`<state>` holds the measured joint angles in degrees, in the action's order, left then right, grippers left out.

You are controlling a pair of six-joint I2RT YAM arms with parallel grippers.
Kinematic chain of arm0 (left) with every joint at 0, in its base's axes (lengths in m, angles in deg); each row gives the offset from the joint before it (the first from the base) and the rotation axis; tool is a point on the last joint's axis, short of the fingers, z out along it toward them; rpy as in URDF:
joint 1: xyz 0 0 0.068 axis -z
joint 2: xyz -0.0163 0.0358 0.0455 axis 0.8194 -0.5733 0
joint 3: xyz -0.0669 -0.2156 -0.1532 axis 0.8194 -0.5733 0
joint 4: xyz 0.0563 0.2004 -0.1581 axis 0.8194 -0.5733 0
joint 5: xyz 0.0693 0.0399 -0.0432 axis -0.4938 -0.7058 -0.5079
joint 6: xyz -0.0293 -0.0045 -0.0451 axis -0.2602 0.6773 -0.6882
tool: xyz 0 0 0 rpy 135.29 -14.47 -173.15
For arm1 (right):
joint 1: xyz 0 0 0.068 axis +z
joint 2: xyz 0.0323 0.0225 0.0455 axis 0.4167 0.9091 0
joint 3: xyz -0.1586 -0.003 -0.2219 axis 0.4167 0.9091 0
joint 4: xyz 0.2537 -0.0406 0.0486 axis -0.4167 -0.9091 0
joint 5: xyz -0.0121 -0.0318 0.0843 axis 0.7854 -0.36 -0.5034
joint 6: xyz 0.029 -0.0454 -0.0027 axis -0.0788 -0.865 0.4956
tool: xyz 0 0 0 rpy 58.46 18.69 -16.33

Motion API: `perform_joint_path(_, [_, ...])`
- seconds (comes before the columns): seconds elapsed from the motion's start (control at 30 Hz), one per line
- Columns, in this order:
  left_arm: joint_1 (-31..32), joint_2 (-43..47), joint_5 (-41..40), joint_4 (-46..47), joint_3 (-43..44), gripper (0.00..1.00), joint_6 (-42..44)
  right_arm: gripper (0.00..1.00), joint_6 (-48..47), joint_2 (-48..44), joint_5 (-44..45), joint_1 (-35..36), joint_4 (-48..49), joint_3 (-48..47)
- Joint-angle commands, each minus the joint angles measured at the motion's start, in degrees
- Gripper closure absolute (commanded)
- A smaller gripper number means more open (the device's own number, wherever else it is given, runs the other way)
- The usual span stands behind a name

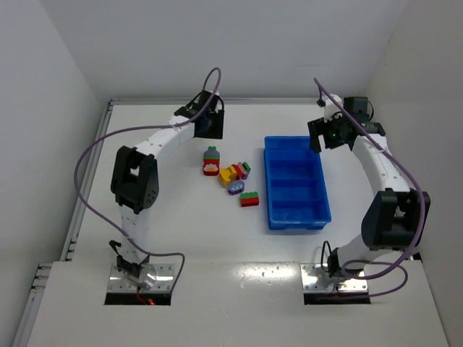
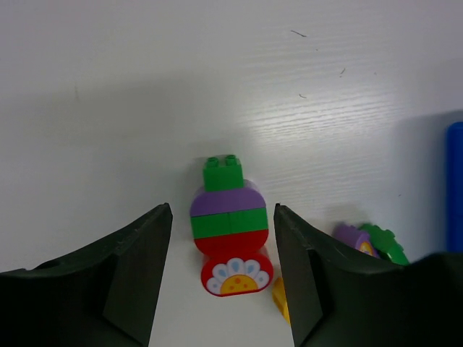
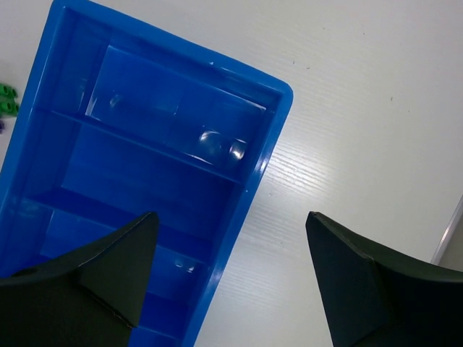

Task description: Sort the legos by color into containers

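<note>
A white table (image 1: 217, 246) with a faint wood grain fills the floor of a plain white booth, with walls closing it at 9, 12 and 3 o'clock. Its near strip at 6 o'clock is glossy and catches the light between the arms' two metal base plates (image 1: 142, 280). A few small dark specks mark the surface in the left wrist view.

The blue tray (image 1: 297, 226) sits right of centre, its long side running from 12 to 6 o'clock, with cross dividers inside. The legos (image 1: 236, 182) lie loose on the table at the tray's 9 o'clock, none of them in a compartment. A stacked piece (image 1: 210, 161) of green, purple and red lies at the group's 10 o'clock, and its red end carries a printed white-and-yellow flower.

The left gripper (image 2: 222, 211) hangs over that stack with its fingers spread, one on each side and neither touching it. The right gripper (image 3: 230, 217) hovers over the tray's far right corner at 1 o'clock, fingers wide apart and holding nothing.
</note>
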<state>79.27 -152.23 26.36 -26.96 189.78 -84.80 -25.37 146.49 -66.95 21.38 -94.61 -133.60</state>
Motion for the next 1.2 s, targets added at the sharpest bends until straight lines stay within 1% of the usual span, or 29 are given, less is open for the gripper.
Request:
perform_joint_path(0.0, [1.41,-1.81,-0.73,-1.93,1.82,0.35,-5.34,0.17,-0.36,-2.00,0.69,-0.36,1.16,0.35])
perform_joint_path(0.13, [1.41,-3.66,-0.11,-1.93,0.77,0.35,-6.49,0.17,-0.36,-2.00,1.22,-0.36,1.16,0.87])
perform_joint_path(0.17, [1.41,-4.18,-0.98,-1.93,0.77,0.35,-6.49,0.17,-0.36,-2.00,1.22,-0.36,1.16,0.87])
perform_joint_path(0.4, [1.41,-8.66,-1.61,-1.93,3.84,0.35,-5.96,0.17,-0.36,-2.53,1.22,-0.36,1.16,1.49])
perform_joint_path(1.0, [-1.22,-14.47,-0.99,-1.93,7.36,0.35,-5.44,0.17,-0.36,0.28,1.75,-0.36,1.16,0.35])
perform_joint_path(1.1, [-1.22,-15.08,-0.46,-1.93,7.97,0.37,-4.91,0.17,-0.36,0.81,1.75,-0.36,1.16,0.35])
perform_joint_path(1.17, [-1.22,-15.78,0.06,-1.93,8.50,0.40,-4.38,0.17,-0.36,0.81,1.75,-0.36,1.16,0.35])
